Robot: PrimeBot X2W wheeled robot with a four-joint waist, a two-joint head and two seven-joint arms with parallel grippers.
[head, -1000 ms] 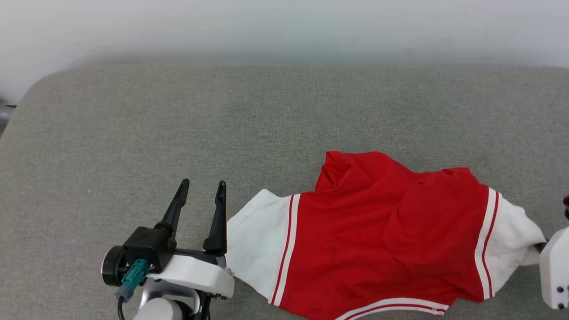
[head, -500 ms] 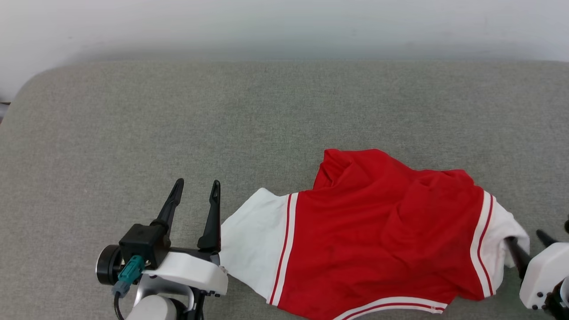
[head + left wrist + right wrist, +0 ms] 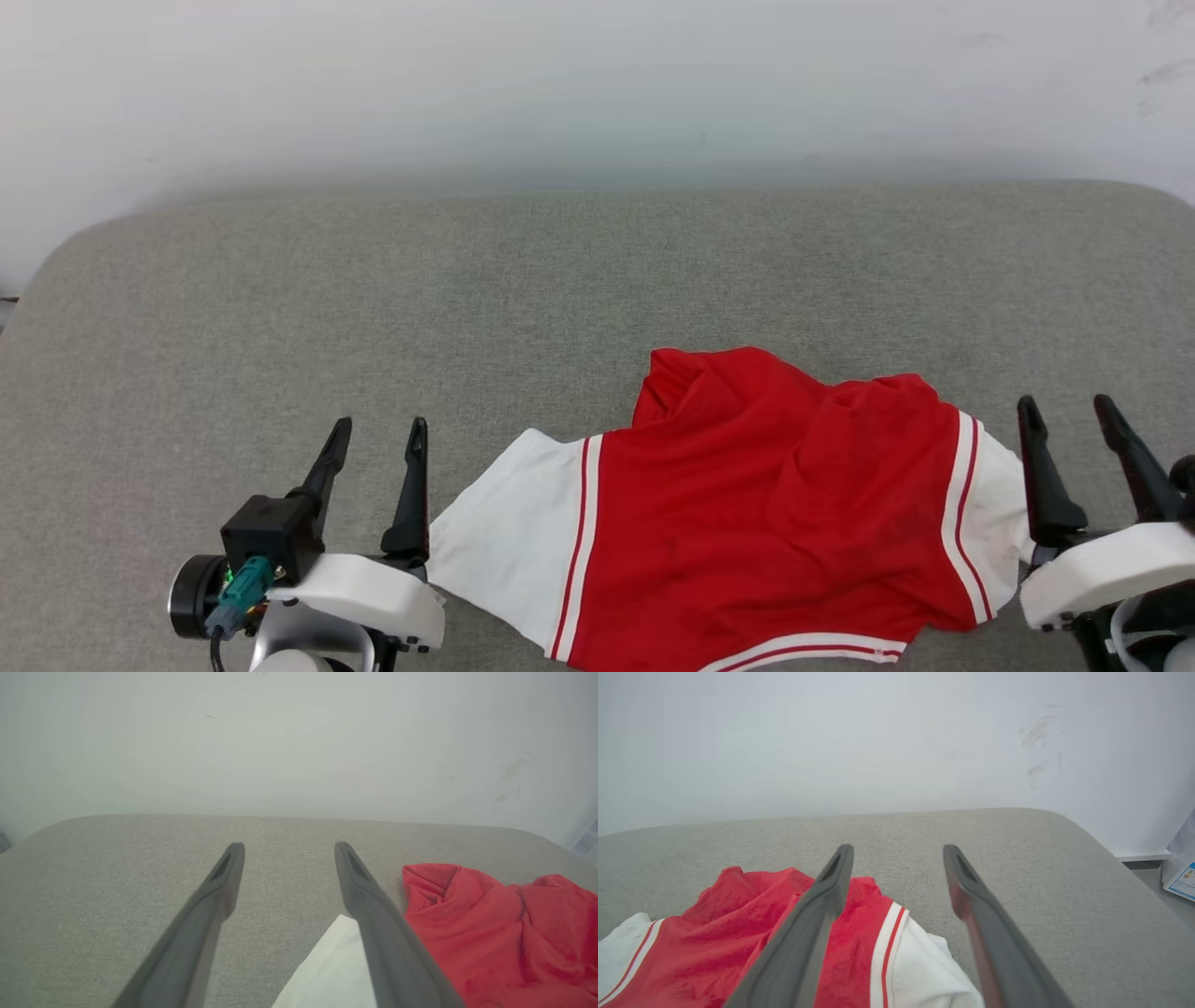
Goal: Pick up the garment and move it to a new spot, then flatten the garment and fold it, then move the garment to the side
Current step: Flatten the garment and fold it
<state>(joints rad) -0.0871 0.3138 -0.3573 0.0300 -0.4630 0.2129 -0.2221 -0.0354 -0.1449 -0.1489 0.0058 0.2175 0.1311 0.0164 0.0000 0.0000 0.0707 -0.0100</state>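
Observation:
The garment (image 3: 756, 523), bright red with white sleeve ends and thin stripe trim, lies loosely spread and wrinkled on the grey cushion (image 3: 373, 308), low and right of centre. My left gripper (image 3: 378, 436) stands open just left of the white left sleeve, holding nothing. Beside the white right sleeve end, my right gripper (image 3: 1066, 413) is open and empty. In the left wrist view the garment (image 3: 495, 938) lies right of my open gripper (image 3: 288, 850). The right wrist view has the garment (image 3: 738, 933) lying under and left of my open gripper (image 3: 898, 853).
A pale wall (image 3: 597, 84) rises behind the cushion. The cushion's rounded corners show at far left and far right. In the right wrist view a box with a printed label (image 3: 1181, 879) sits on the floor beyond the cushion's right end.
My right gripper opened and let go of the white right sleeve end, then drew back beside it. The sleeve dropped onto the cushion. The head camera shifted, so the whole scene sits lower.

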